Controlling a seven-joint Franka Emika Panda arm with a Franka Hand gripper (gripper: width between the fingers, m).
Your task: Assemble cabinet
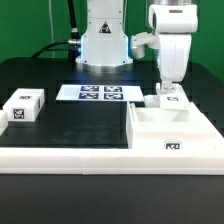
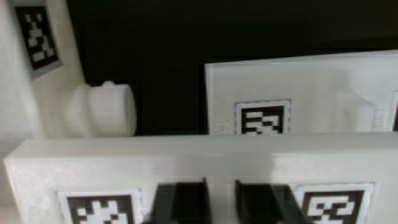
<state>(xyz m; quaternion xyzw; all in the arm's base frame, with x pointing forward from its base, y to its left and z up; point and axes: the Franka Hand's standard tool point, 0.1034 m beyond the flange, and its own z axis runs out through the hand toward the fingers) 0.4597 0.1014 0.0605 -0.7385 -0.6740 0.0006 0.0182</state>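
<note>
The cabinet (image 1: pixel 176 131) is the big white hollow box at the exterior view's right, with a tag on its front. My gripper (image 1: pixel 170 87) hangs straight down behind it, right over a small white tagged piece (image 1: pixel 170 98) that is held up over the cabinet's back edge. In the wrist view that piece (image 2: pixel 107 165) fills the foreground with a tag on each side of my gripper (image 2: pixel 222 195). The dark fingers (image 2: pixel 180 203) stand close together with only a thin white strip between them. They most likely grip that strip. The cabinet wall (image 2: pixel 294 95) and a round white knob (image 2: pixel 107 106) lie beyond.
A small white tagged block (image 1: pixel 24 106) sits at the exterior view's left. The marker board (image 1: pixel 98 93) lies in front of the robot base (image 1: pixel 104 45). A long low white border rail (image 1: pixel 70 158) runs along the table's front edge.
</note>
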